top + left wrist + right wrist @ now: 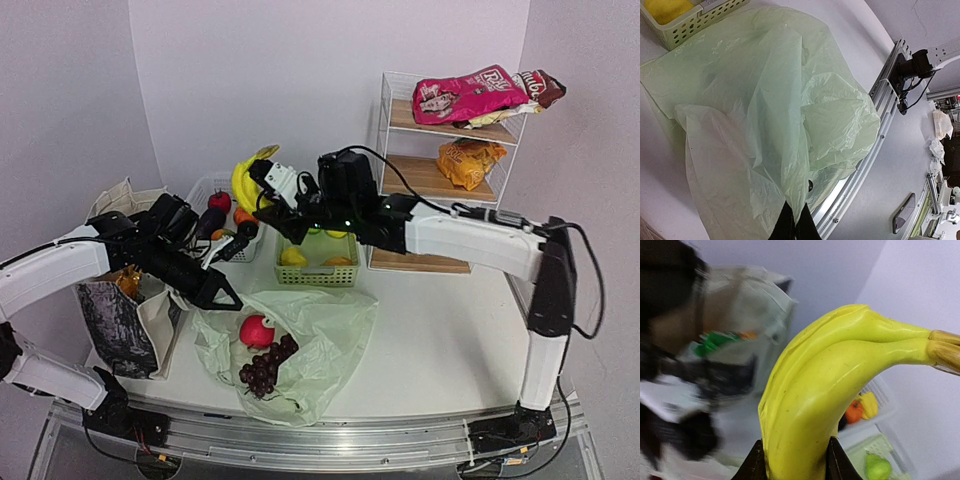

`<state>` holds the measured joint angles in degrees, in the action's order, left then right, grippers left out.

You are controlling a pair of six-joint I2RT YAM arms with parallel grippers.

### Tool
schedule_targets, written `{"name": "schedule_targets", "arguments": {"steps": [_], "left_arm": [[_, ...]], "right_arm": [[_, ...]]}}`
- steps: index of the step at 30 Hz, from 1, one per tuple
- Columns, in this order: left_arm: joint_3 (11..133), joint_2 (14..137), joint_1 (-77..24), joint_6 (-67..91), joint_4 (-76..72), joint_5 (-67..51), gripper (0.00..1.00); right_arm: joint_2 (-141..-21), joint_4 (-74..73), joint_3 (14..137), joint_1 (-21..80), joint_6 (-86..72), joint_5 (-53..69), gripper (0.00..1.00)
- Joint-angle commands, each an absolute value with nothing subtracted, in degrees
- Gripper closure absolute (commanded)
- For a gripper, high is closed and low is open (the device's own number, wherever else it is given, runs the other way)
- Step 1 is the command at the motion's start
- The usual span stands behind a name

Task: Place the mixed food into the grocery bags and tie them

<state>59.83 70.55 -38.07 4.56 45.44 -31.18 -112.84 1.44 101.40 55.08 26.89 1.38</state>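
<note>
bananas (pixel 810 390) hang in the air above the white basket (pixel 203 186), pinched across their middle by the right jaws, with most of the bunch jutting past the grip; i judge they could swivel or slip. the pale-green plastic bag (pixel 325 325) lies slumped on the counter (pixel 440 330), red apple (pixel 256 330) and grapes (pixel 268 367) at its mouth. the left jaws, pressed together on a thin fold of its edge, may not hold it wide enough. the right arm (pixel 470 238) stretches leftward; the left arm (pixel 60 265) bends in past the tote (pixel 120 320), close beneath, so a knock is possible.
</note>
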Motion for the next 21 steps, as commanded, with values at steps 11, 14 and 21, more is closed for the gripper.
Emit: {"name": "schedule_targets", "arguments": {"steps": [11, 14, 21], "left_arm": [[59.81, 67.94, -37.53, 4.66, 42.95, -31.49, 1.0], [59.97, 67.77, -37.53, 4.35, 43.11, -32.54, 1.0], [60.34, 67.56, -37.52, 3.32, 43.35, -34.14, 1.0]], "right_arm": [[-97.61, 42.47, 62.26, 80.14, 13.31, 2.13, 1.0], [-102.42, 49.23, 59.3, 80.37, 11.98, -2.23, 1.0], [-112.2, 62.1, 55.68, 79.47, 13.72, -12.9, 1.0]]}}
